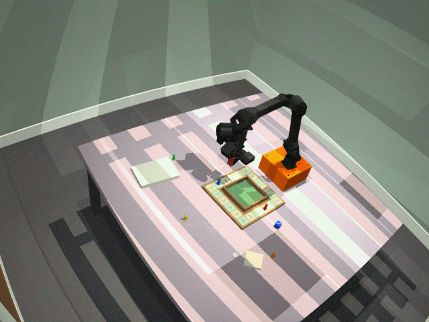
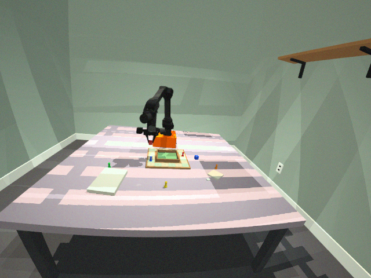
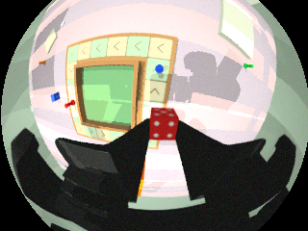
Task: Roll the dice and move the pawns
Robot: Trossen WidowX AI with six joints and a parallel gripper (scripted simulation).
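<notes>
Wrist view alone showed the grip: the gripper (image 3: 165, 130) was closed on the red die (image 3: 165, 123), pinched between the two dark fingers, with white pips on the face toward the camera, count too coarse to trust. In the top view the die (image 1: 230, 161) was only a red speck under the gripper (image 1: 232, 159), raised above the table (image 1: 312, 221) just off the far corner of the game board (image 1: 276, 200); the exterior view put it at (image 2: 149, 141) in front of the orange base (image 2: 164, 140). No lettering or brand was readable in any view; the only marks were arrow chevrons on the board squares, clearest from the wrist. Top view, left to right: a pale flat slab (image 1: 155, 171), a green pawn (image 1: 173, 157) just behind it, a yellow pawn (image 1: 185, 217) alone on the near side, the blue pawn (image 1: 218, 181) on the board's left corner, the green tray (image 1: 245, 192) in the board's centre with nothing in it, the red pawn (image 1: 265, 206) on the near right edge square, a small cream card (image 1: 253, 259), an orange pawn (image 1: 272, 255) beside it, and the blue die (image 1: 277, 225) on the table near the board's right corner. A wooden shelf (image 2: 326, 52) on the wall appeared only in the exterior view. The arm's shadow lay on the table left of the board.
</notes>
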